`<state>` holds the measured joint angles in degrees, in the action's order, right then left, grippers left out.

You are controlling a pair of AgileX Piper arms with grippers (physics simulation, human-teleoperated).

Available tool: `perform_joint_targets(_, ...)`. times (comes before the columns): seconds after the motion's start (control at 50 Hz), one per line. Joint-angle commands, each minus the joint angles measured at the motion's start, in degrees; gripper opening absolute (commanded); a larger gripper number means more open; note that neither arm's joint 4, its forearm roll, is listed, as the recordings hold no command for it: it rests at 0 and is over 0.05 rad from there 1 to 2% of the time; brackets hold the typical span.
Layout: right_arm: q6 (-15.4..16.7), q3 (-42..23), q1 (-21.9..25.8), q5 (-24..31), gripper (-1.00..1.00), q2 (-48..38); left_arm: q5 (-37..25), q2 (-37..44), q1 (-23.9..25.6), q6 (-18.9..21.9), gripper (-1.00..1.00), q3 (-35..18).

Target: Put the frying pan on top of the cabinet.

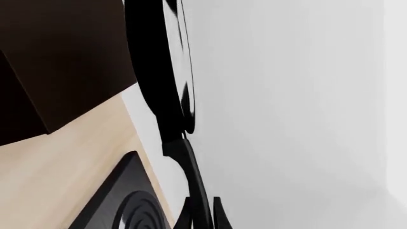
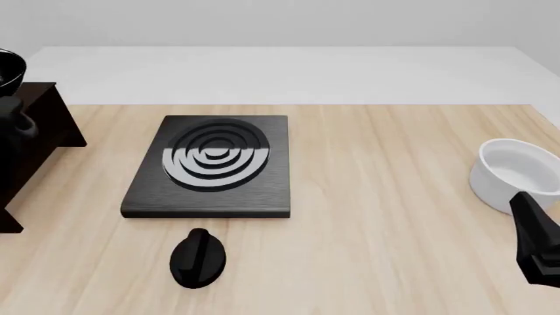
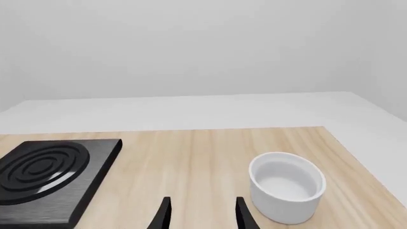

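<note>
Left gripper [image 1: 202,217] is clamped on the pan [image 1: 159,71], fingers pinched either side of the thin handle [image 1: 190,167] near its far end. In the front view the pan [image 2: 9,69] sits at the far left edge, half out of frame, just above the cabinet [image 2: 31,131]. You cannot tell from here whether it touches the top.

Right gripper [image 3: 202,217] hangs with its fingers apart and nothing between them, near the bowl [image 3: 286,186] on the right side of the table [image 2: 394,197]. It is well clear of the job.

On handling, expect a stiff, glossy, slick pan, with most of its weight out in the round body. Held this far back on a thin handle, it will want to droop or twist in your fingers. A hold closer to the body would be steadier, but this grip looks good enough for a short set-down if you go gently.

On direction, the wrist view shows the pan edge-on, but the view itself is rolled; the pan is roughly level, base down. Its long axis runs straight out along your fingers, handle at the gripper and body beyond, with the cabinet [image 1: 57,62] beside it. You will likely need no big roll of the wrist before you let go.

The stove [image 2: 210,164] and the knob [image 2: 199,258] sit mid-table, well apart from all this.
</note>
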<state>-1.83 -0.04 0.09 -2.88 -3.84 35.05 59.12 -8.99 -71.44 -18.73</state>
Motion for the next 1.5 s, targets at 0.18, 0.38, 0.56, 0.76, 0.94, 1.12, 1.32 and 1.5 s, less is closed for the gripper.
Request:
perform_joint_targets(0.18,0.1,0.0,0.1,-0.2,1.0,-0.3,5.5,5.1,-2.1,-2.1,-1.0,-0.4)
perform_joint_targets(0.38,0.3,0.0,0.1,0.0,1.0,-0.1,7.2,7.9,-2.6,-2.9,-1.0,-0.8)
perform_joint_targets(0.56,0.4,0.0,0.1,-0.3,1.0,-0.5,9.5,11.5,-2.6,-3.7,-1.0,-1.5)
perform_joint_targets(0.76,0.5,0.0,0.1,-1.0,1.0,-1.3,12.4,15.4,-3.3,-5.1,-1.0,-2.3)
perform_joint_targets(0.94,0.8,0.0,0.3,-1.7,1.0,-2.1,14.2,18.2,-3.7,-5.7,-1.0,-3.0)
perform_joint_targets(1.12,0.9,0.0,0.3,-1.6,1.0,-2.2,15.7,20.7,-4.8,-5.8,-1.0,-3.2)
perform_joint_targets(1.32,1.2,0.0,0.4,-2.3,1.0,-2.9,16.9,22.8,-5.2,-5.9,-1.0,-2.8)
perform_joint_targets(1.5,1.5,0.0,0.5,-2.6,1.0,-3.3,15.2,23.5,-5.0,-5.1,1.0,-2.9)
